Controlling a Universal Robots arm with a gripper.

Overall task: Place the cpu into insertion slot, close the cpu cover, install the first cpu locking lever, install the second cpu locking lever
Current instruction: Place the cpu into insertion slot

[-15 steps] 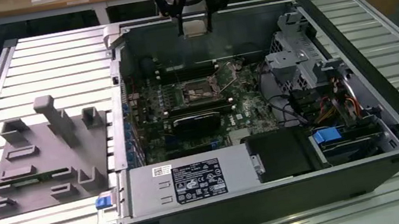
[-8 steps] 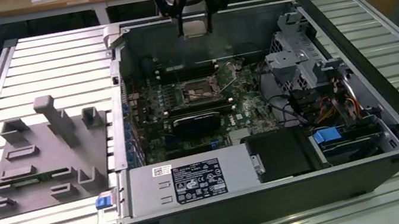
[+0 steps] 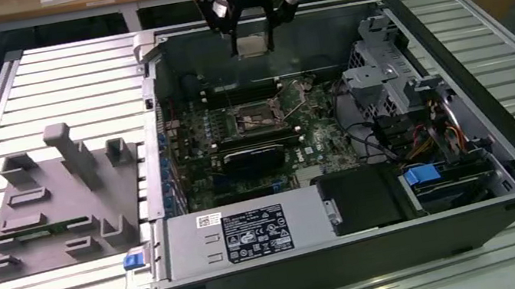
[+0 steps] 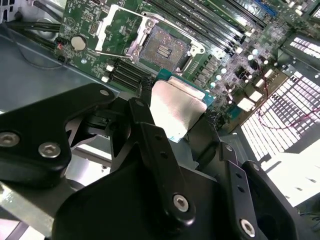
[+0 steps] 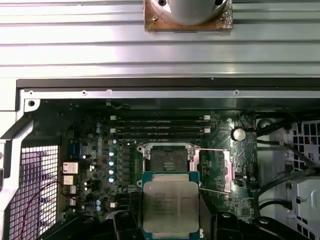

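The open computer case (image 3: 359,264) lay below the gripper (image 3: 250,31), with its green motherboard (image 3: 226,142) facing up toward the tool. The gripper was clamped narrowly on two opposite edges of the cpu (image 5: 171,207), holding it in the air above the case. The insertion slot (image 5: 170,159) sat uncovered on the board beneath the held chip and well apart from it, and the cpu cover (image 4: 104,27) stood open beside the slot.
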